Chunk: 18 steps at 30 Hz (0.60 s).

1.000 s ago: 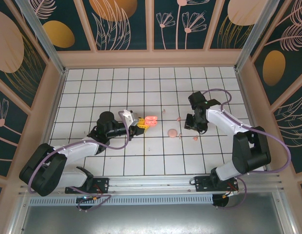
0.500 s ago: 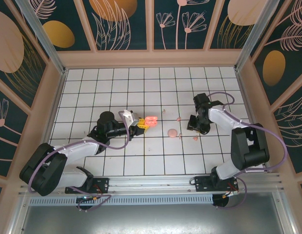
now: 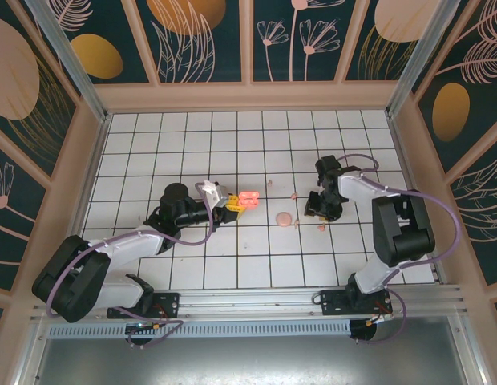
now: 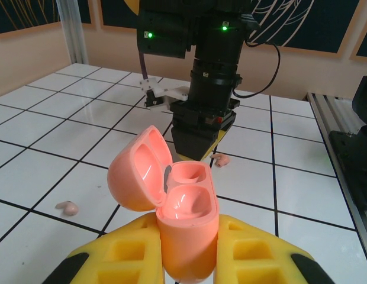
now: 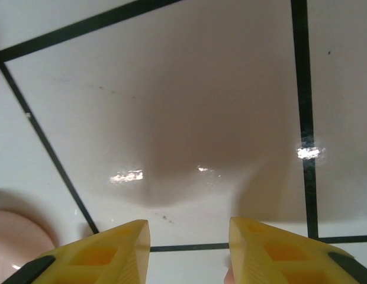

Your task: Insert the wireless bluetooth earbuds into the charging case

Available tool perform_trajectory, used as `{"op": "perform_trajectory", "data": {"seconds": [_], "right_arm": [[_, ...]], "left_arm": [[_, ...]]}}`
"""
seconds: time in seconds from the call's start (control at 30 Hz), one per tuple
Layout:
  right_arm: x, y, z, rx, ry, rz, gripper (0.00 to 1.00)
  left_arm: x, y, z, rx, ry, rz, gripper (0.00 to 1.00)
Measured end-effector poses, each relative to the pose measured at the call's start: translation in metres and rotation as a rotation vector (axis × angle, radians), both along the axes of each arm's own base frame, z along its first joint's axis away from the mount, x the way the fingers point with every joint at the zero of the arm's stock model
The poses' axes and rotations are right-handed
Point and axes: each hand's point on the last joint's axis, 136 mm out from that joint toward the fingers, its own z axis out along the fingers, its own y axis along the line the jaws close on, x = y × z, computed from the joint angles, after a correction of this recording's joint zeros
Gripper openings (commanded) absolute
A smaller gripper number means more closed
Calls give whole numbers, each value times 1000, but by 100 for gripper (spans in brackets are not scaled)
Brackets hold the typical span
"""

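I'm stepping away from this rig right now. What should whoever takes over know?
Left gripper: jaws shut on the charging case, lid open, both wells empty.
Right gripper: jaws open, nothing between them, low over bare tile.
Earbuds: loose on the tiles near the right gripper, another at.
Done: case held and open.
Left: pick up each earbud and seat it in the case.

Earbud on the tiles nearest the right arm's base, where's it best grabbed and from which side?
Pinch the earbud across its rounded body, coming straight down from above. It is tiny and lies low on the tile, so there is little to catch from the side. The right hand, fingers apart, looks best placed.
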Motion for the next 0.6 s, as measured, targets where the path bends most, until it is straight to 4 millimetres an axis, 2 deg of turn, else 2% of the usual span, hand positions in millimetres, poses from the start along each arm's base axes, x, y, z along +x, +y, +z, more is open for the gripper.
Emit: {"op": "perform_trajectory", "data": {"seconds": [0.33, 0.6], "right_arm": [[-7, -8, -6, -38, 18, -8, 42], [-23, -16, -7, -73, 54, -27, 42]], "left_arm": [[-1, 0, -3, 10, 9, -1, 16], [1, -1, -2, 9, 6, -5, 16]]}}
